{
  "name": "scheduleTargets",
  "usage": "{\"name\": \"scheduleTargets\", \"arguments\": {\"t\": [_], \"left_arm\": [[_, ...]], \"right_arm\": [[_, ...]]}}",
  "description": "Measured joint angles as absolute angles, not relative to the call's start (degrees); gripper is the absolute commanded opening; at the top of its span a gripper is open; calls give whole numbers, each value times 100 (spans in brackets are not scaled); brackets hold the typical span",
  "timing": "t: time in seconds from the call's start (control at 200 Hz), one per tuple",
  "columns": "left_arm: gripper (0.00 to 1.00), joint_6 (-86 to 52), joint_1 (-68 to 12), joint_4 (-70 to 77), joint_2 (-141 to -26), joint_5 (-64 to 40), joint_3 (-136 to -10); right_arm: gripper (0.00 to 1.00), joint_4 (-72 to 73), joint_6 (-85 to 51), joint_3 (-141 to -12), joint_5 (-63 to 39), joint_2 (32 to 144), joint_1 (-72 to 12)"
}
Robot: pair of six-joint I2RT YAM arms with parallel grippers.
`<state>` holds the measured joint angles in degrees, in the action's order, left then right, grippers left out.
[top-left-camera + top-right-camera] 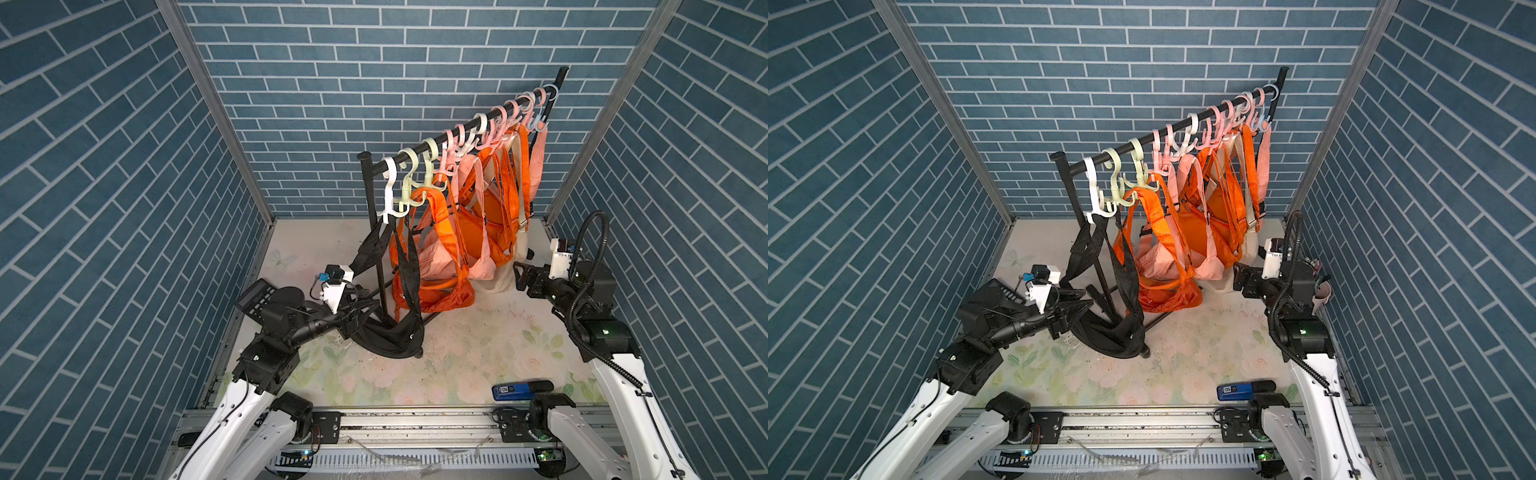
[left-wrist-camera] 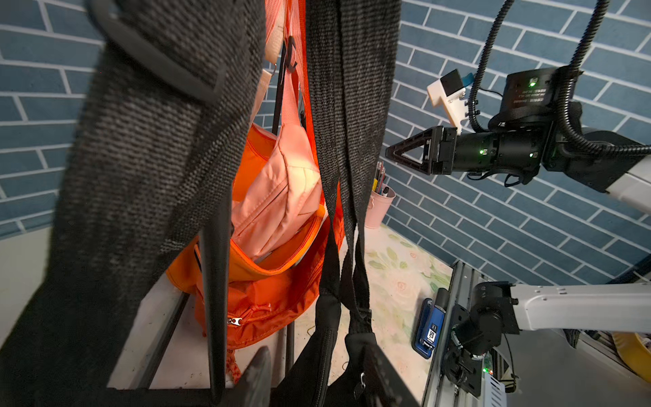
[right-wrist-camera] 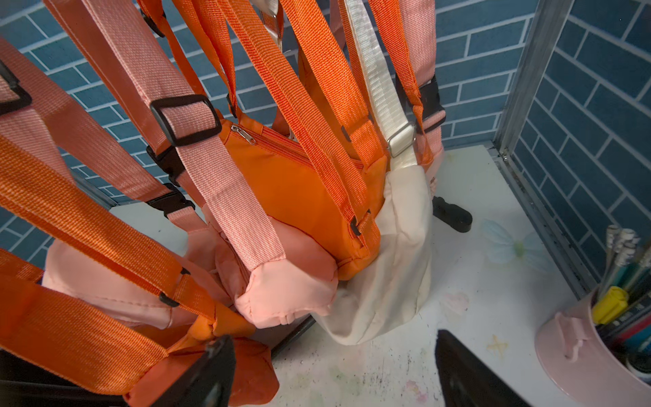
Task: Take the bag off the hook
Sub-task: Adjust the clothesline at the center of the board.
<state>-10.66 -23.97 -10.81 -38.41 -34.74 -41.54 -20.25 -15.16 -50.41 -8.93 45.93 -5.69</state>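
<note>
Floral tabletop (image 1: 457,357); black bag (image 2: 326,352) low between left fingers (image 2: 259,373).

Blue brick-patterned walls (image 1: 104,166), pale floral table (image 1: 457,353), black bag (image 1: 390,336), white hook (image 1: 390,187), orange bags (image 1: 436,291), pink bags (image 1: 482,266), black rail (image 1: 457,129).

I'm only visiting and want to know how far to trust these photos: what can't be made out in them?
- Whether the left gripper grips the black bag: in both top views it merges with the black fabric; in the left wrist view its blurred strap covers much.
- How the strap sits on the white hook: too small in both top views, cut off by the left wrist view's edge.
- The blue device's label: too small.
</note>
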Motion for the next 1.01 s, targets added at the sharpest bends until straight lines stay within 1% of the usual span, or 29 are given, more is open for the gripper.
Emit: {"name": "scheduleTargets", "arguments": {"t": [0.085,0.24,0.31,0.39,0.48,0.57,0.815,1.005], "left_arm": [[49,-1120,-2432,-1031,-4038,-3203,-4154],[53,-1192,-2521,-694,-4539,-2794,-4132],[56,-1153,-2742,-519,-4818,-2539,-4132],[56,-1044,-3133,-384,-5159,-2198,-4139],[52,-923,-3566,-287,-5520,-1551,-4154],[52,-923,-3830,-172,-5660,-709,-4150],[53,-989,-4038,646,-5443,993,-3953],[52,-941,-4359,1072,-5811,2117,-3951]], "right_arm": [[87,-1879,-1623,-4958,-923,4593,-615],[87,-1745,-1673,-4873,-934,4595,-687],[87,-1678,-1675,-4873,-934,4595,-690],[86,-1599,-1675,-4869,-932,4595,-694],[85,-1505,-1702,-4827,-932,4591,-709],[85,-1435,-1772,-4744,-932,4589,-753],[85,-1317,-1822,-4595,-926,4576,-919],[85,-1151,-1824,-4589,-919,4574,-1024]]}}
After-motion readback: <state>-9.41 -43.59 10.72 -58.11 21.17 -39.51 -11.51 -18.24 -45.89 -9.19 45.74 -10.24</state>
